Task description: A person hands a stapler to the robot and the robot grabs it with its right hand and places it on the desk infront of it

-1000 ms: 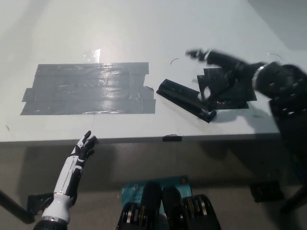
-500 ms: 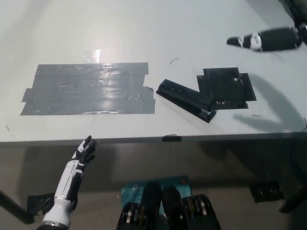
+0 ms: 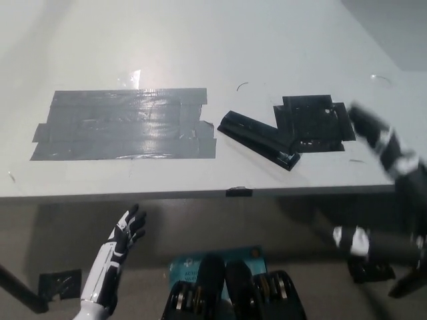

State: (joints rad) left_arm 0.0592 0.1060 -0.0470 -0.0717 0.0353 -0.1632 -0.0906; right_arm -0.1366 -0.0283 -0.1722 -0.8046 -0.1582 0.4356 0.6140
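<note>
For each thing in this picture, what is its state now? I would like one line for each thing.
stapler: lying flat on the desk, closed, held by no hand.
black tape patch: stuck flat to the desk, touching the stapler's right end.
grey tape patch: stuck flat to the desk.
left hand: open, below the desk edge.
right hand: blurred, at the desk's right edge, off the stapler.

Single head view, steeply down over the near desk (image 3: 200,40) edge, right side perhaps motion-blurred.
</note>
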